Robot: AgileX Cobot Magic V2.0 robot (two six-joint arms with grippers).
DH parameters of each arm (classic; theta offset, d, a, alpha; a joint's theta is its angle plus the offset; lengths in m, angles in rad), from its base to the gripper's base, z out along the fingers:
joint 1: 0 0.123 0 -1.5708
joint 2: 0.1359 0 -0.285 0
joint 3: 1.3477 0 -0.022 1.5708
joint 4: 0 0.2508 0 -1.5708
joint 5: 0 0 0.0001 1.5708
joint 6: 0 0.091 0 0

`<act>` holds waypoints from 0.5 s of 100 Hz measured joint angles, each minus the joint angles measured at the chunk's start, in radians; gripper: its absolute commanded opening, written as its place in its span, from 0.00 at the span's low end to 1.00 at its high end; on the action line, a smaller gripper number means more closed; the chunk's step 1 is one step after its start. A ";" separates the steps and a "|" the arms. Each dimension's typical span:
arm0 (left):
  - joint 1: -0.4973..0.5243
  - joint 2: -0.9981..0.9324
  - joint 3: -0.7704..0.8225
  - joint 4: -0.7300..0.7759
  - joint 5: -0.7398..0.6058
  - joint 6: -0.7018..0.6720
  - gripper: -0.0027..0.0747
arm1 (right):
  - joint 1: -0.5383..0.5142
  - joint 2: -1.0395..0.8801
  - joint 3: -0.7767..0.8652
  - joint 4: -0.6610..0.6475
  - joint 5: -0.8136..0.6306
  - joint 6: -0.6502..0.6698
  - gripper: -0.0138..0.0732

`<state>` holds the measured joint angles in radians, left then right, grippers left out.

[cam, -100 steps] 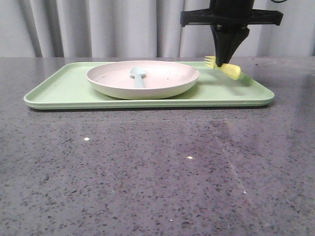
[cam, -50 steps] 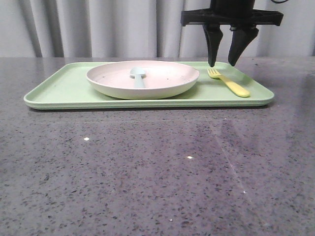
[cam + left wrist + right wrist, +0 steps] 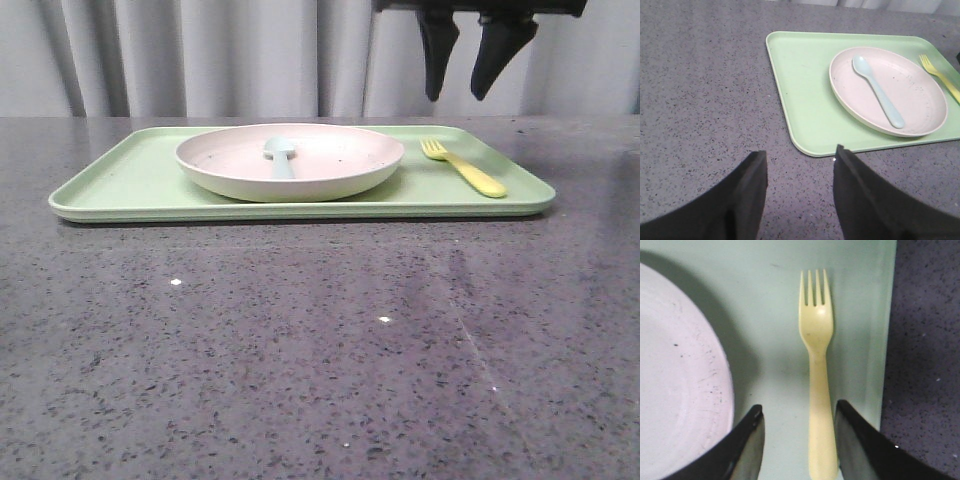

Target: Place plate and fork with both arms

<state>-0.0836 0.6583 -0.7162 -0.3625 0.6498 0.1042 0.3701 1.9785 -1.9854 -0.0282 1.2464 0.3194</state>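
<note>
Grey speckled stone forms the tabletop point(image 3: 300, 340), backed by pale pleated curtains point(image 3: 200, 55), and on it a light-green rectangular tray point(image 3: 130, 185) is set lengthwise across the front view. On the tray a shallow pinkish-white plate point(image 3: 290, 160) is seated near the middle, with a pale blue spoon point(image 3: 877, 90) laid inside it, bowl toward the far side, so that the setting reads as a served place. A small yellow fork point(image 3: 463, 167) is laid flat on the tray just beside the plate, on the robot's right, tines pointed away from the robot and handle toward the tray's near edge, apart from the plate rim and inside the tray's raised lip. Above the fork the right gripper point(image 3: 463, 60) is seen clear of it, its two dark fingers spread apart and nothing held between them; in the right wrist view the fork is framed between the parted fingertips point(image 3: 747, 445), which suggests a release directly over the spot. The left gripper point(image 3: 800, 195) is held well above bare tabletop, near the tray's corner on the robot's left, its fingers likewise parted and empty, well clear of the plate. With plate and fork both resting on the tray and neither gripper in contact, the placing is judged to be complete or nearly so, only withdrawal of the arms appearing to be left.
</note>
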 measured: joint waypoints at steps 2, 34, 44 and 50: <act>0.000 0.000 0.000 0.000 -0.002 0.000 0.44 | 0.000 -0.010 0.000 0.000 0.000 0.000 0.56; 0.000 0.000 0.000 0.000 -0.028 0.000 0.44 | 0.000 -0.243 0.144 0.000 -0.004 -0.001 0.56; 0.000 0.000 0.000 0.000 -0.028 0.000 0.44 | 0.000 -0.322 0.225 -0.002 -0.041 -0.001 0.56; 0.000 0.000 0.000 0.000 -0.028 0.000 0.44 | 0.000 -0.366 0.278 -0.006 -0.063 -0.001 0.56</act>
<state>-0.0836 0.6583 -0.7162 -0.3625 0.6221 0.1042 0.3701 1.6130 -1.7072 -0.0340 1.1830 0.3186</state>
